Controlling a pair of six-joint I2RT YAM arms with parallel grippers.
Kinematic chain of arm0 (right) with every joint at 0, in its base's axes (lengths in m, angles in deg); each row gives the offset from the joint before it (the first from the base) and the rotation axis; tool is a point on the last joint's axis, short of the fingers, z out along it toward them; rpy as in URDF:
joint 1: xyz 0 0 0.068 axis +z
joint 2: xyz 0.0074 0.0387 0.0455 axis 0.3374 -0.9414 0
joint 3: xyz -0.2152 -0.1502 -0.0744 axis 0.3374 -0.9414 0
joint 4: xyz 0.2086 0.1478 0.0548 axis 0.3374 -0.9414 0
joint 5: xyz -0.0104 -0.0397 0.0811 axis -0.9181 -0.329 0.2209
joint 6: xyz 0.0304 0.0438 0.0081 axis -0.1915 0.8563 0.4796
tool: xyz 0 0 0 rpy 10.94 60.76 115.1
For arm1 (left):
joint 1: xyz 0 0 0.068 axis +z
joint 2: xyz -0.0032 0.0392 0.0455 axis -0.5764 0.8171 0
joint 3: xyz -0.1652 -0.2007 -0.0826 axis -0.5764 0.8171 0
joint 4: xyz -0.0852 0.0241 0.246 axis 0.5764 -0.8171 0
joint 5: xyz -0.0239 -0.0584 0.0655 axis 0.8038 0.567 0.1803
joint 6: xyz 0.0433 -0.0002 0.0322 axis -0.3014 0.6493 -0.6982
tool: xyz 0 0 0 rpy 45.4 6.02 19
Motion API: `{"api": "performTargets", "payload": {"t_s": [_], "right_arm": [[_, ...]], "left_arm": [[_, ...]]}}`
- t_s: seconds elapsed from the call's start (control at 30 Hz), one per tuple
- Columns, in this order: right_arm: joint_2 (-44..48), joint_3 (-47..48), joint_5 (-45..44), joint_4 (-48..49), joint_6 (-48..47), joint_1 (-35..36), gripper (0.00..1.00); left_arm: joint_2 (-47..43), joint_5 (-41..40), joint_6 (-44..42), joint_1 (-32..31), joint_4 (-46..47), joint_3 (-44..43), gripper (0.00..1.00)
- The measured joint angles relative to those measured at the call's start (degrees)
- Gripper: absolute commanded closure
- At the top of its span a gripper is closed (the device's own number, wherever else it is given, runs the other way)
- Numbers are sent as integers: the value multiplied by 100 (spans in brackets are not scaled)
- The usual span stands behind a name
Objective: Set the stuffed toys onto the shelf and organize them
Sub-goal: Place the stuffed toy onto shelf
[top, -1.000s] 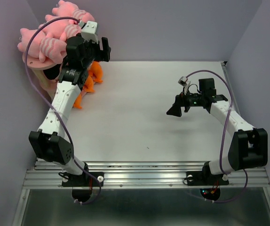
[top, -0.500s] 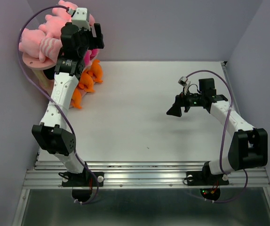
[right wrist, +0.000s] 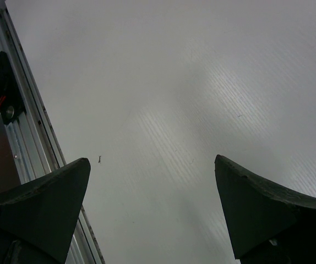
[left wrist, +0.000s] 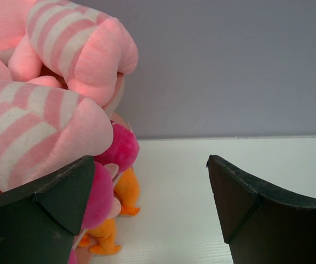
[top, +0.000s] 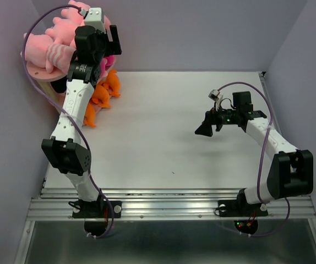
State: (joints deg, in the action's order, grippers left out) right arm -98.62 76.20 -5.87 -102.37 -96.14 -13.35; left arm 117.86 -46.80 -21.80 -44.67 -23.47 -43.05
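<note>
The pink shelf (top: 36,71) stands in the far left corner. Light pink striped stuffed toys (top: 50,50) are piled on its top board. Orange toys (top: 100,98) show at its lower level, with a magenta one (top: 107,61) above them. My left gripper (top: 99,44) hovers open at the right end of the top board, holding nothing. In the left wrist view its jaws (left wrist: 150,162) frame bare table, with striped toys (left wrist: 42,129) against the left finger and magenta (left wrist: 120,148) and orange (left wrist: 126,190) toys below. My right gripper (top: 205,129) (right wrist: 152,160) hangs open over the table.
The white table (top: 169,137) stretches between the two arms. Lilac walls close in the back and both sides, right behind the shelf. A metal rail (top: 174,201) runs along the near edge, also seen in the right wrist view (right wrist: 20,137).
My left gripper has risen and moved back toward the wall, up to the top of the shelf, and its jaws have spread a little wider. The right arm has not moved.
</note>
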Motion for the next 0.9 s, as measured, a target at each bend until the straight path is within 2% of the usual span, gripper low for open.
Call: {"api": "performTargets", "payload": {"t_s": [0.9], "right_arm": [[0, 0, -7, -2, 0, 0, 0]], "left_arm": [[83, -313, 258, 175, -72, -221, 5]]}}
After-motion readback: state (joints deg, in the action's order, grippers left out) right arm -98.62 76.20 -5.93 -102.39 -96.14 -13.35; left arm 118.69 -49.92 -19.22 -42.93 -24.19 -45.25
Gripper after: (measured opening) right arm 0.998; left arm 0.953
